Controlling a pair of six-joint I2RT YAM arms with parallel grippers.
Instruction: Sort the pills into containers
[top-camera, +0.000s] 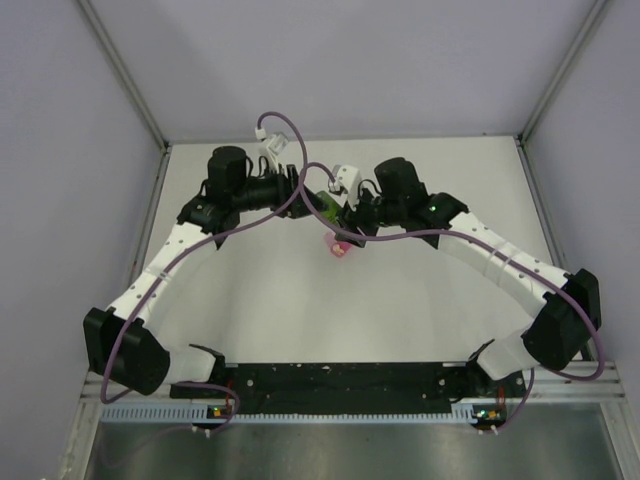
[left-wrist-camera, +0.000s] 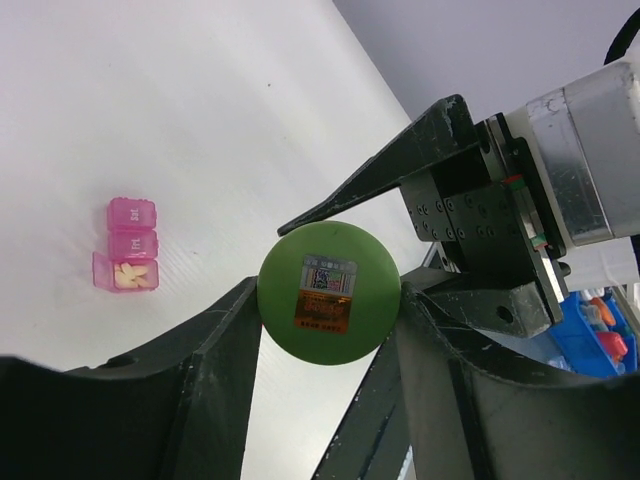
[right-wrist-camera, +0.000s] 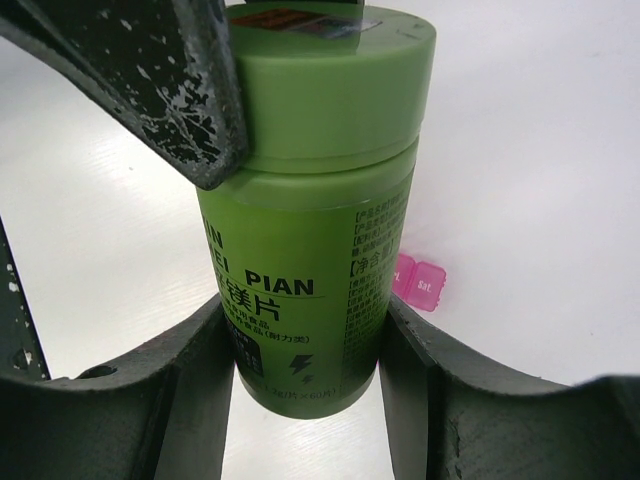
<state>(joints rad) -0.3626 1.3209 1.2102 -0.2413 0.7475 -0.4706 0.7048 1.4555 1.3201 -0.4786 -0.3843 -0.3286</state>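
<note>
A green pill bottle (top-camera: 325, 205) is held in the air above the table between both grippers. My right gripper (right-wrist-camera: 305, 340) is shut on the bottle's body (right-wrist-camera: 310, 240), one finger on each side. My left gripper (left-wrist-camera: 330, 300) is shut on the bottle's green cap (left-wrist-camera: 330, 292), seen end-on with a sticker on top. One left finger (right-wrist-camera: 190, 90) shows against the cap in the right wrist view. The pink pill box (left-wrist-camera: 130, 245) lies on the white table below. One end compartment is open with pale pills inside. The box also shows in the right wrist view (right-wrist-camera: 418, 283) and in the top view (top-camera: 340, 245).
The right arm's wrist (left-wrist-camera: 520, 190) is close beside the left gripper. A blue bin (left-wrist-camera: 590, 340) with coloured items shows at the far right of the left wrist view. The white table (top-camera: 400, 300) is bordered by grey walls.
</note>
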